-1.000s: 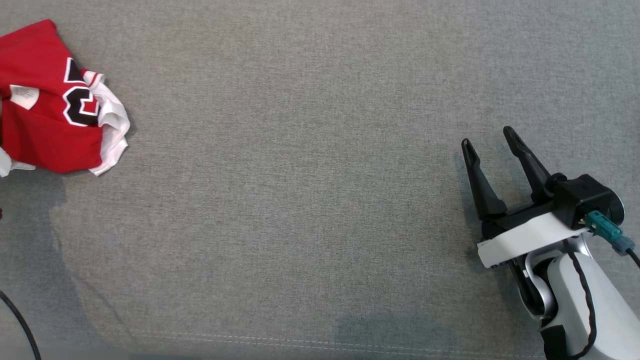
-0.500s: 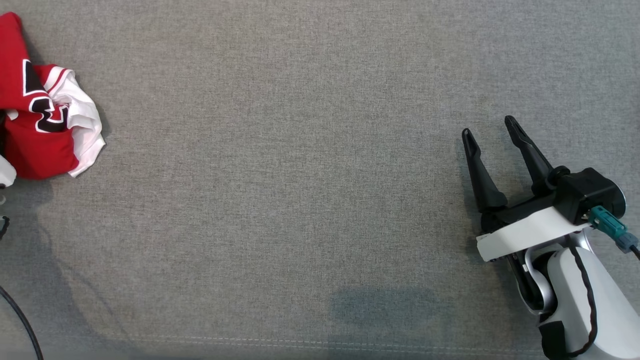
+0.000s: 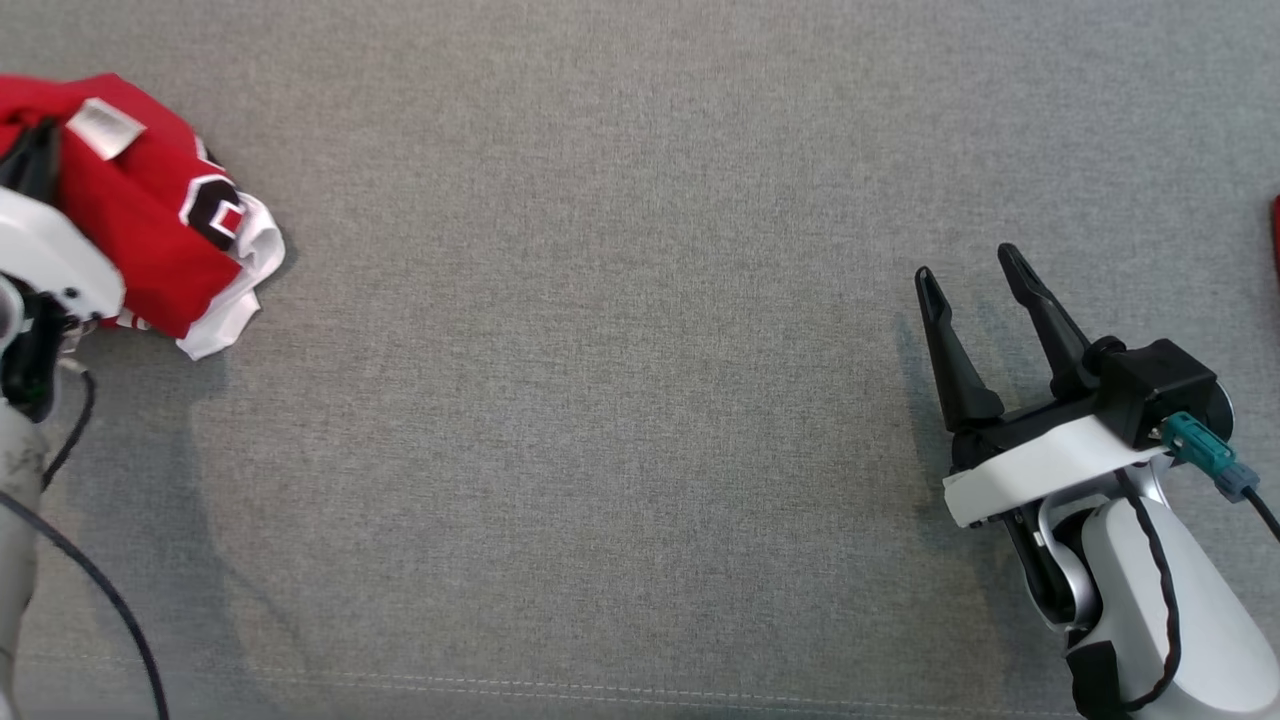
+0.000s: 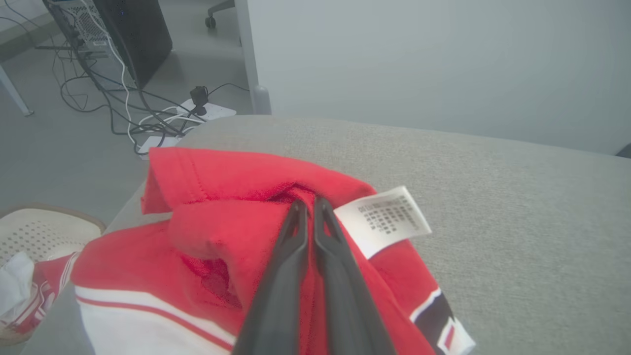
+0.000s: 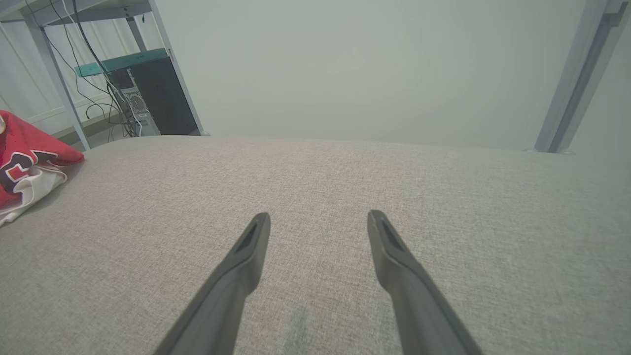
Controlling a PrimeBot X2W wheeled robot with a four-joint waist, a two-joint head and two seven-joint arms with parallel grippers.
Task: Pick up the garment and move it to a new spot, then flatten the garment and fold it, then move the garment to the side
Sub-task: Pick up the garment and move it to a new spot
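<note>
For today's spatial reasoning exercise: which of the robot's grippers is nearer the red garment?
Left. The left gripper is shut on a fold of the red garment; the right gripper is open, far across the grey surface.

Even, soft light (faint shadows)

Nothing here reads out cleanly. The crumpled red-and-white cloth garment (image 3: 150, 220) carries a small white rectangular sewn-in label (image 4: 382, 220), turned up on its top fold. Rows of tiny dark print cover the label, too fine and blurred for me to make out a single word. On the red cloth near the white trim sits a big black block character edged in white (image 3: 212, 205), half swallowed by the folds. The part that shows curves like a C or a piece of a numeral, and I cannot tell which. In the right wrist view the same marking is also broken by creases.
</note>
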